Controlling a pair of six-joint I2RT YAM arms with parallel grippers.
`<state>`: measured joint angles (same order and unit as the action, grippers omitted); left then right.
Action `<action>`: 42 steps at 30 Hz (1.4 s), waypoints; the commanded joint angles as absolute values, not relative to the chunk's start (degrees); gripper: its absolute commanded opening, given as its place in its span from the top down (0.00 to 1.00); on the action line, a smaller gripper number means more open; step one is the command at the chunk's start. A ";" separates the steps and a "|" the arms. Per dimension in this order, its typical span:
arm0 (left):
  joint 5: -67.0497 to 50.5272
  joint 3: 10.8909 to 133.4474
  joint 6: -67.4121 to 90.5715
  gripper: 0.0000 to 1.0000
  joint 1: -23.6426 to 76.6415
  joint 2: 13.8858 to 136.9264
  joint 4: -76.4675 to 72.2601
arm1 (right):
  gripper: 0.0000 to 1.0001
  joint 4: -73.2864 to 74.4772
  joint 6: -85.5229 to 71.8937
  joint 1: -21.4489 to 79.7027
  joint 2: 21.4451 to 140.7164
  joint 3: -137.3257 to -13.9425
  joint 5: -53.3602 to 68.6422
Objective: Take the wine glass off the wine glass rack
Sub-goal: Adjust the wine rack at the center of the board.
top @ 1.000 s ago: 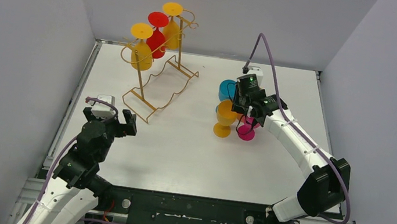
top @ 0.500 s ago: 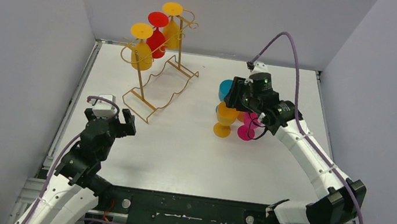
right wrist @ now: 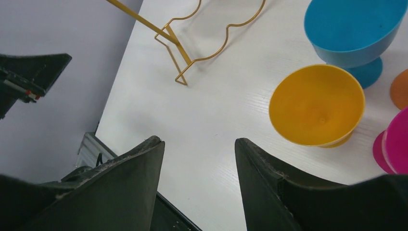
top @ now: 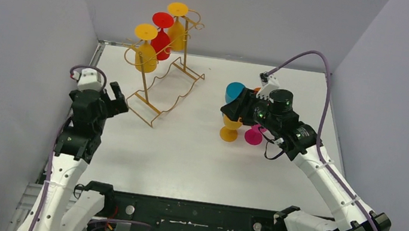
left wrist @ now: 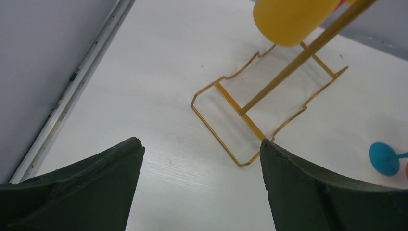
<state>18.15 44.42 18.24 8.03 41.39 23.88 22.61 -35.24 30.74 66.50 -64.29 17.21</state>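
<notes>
While its dark fingers stand wide apart with nothing between them, the left gripper (left wrist: 201, 192) points at the thin gold-coloured wire wine glass rack (left wrist: 279, 78), left of centre in the overhead view.
- The near yellow plastic wine glass (left wrist: 288, 19) hangs bowl-down beside the rack's post, foot uppermost. I judge the stem sits in a side loop, which is how the rack carries it.
- It is the glass closest to this gripper, so it is the likely target.
- Further back on the rack, upper left of the overhead frame, hang a red wine glass (top: 161, 42) and a second yellow wine glass (top: 177, 34), the same way up.
- By my reading, three glasses are still to come off.

The right gripper (right wrist: 199, 187), right of centre overhead, has its jaws apart and empty.
- It hovers over glasses standing bowl-up on the white desk (top: 185, 149): a yellow goblet (right wrist: 315, 103), a blue goblet (right wrist: 353, 29), a magenta goblet (right wrist: 397, 139) and the edge of an orange one (right wrist: 400, 89).
- They are grouped close together and well apart from the rack, probably the set-down spot.
</notes>
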 commanded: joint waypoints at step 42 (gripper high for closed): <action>-35.29 57.21 27.01 0.03 -19.86 103.19 -24.98 | 0.41 20.91 -36.64 31.05 61.19 -60.12 22.10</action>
